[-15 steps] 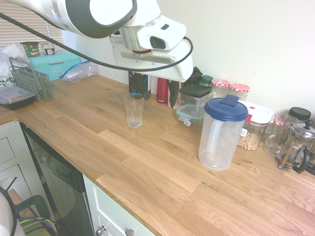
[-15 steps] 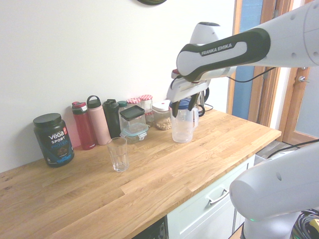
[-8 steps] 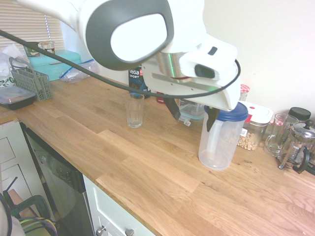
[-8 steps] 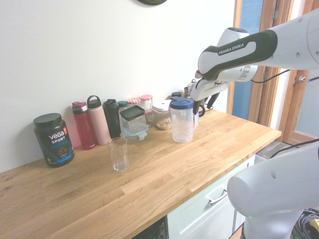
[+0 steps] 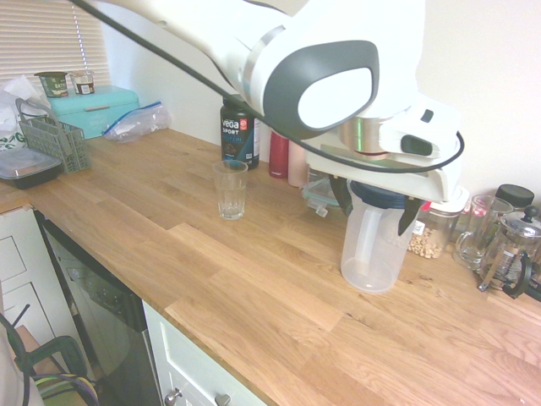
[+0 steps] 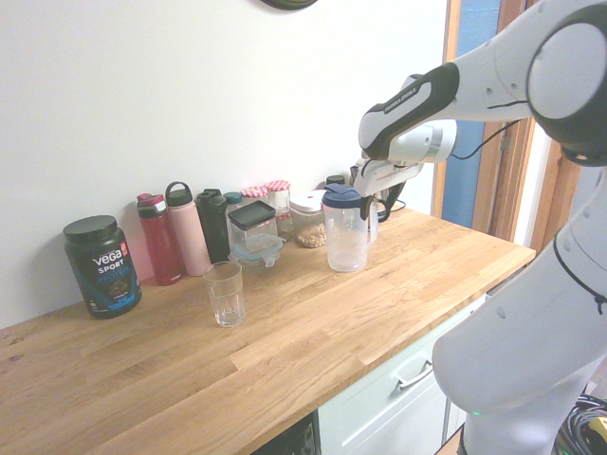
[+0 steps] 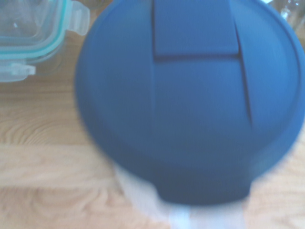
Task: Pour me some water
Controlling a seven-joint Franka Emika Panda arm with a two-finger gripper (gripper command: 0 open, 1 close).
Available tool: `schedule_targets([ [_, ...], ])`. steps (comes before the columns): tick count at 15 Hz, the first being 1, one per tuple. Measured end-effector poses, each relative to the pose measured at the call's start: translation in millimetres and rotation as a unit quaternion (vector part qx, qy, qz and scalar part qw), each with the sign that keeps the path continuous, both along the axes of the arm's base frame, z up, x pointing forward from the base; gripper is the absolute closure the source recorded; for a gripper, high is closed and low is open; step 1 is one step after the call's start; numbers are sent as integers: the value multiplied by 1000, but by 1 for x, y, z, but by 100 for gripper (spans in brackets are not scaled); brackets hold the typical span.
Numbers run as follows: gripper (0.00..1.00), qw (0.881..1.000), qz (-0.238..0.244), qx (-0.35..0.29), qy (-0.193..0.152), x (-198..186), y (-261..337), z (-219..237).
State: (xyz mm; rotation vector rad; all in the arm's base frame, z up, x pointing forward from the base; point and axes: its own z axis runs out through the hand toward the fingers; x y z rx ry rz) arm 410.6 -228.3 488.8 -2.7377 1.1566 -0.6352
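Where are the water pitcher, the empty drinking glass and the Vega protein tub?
water pitcher [image 5: 372,254], first exterior view, clear body below the lid
drinking glass [image 5: 230,190], first exterior view, side wall
Vega protein tub [image 6: 102,267], second exterior view, label

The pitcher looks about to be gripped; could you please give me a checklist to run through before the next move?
1. Gripper open: ok, fingers straddle the lid.
2. Pitcher upright on the counter: ok.
3. Blue lid seated: ok; flap shut.
4. Glass upright, empty, apart from the pitcher: ok.
5. Water in the pitcher: cannot tell.
6. Fingers clear of the jars behind: cannot tell.
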Motion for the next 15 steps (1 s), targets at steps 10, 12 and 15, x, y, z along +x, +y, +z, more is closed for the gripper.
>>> schedule_targets([
  [10,100,1000,14,5,26,21,-2,-29],
  [12,100,999,14,7,28,20,-1,-31],
  [15,100,999,15,8,29,18,1,-34],
])
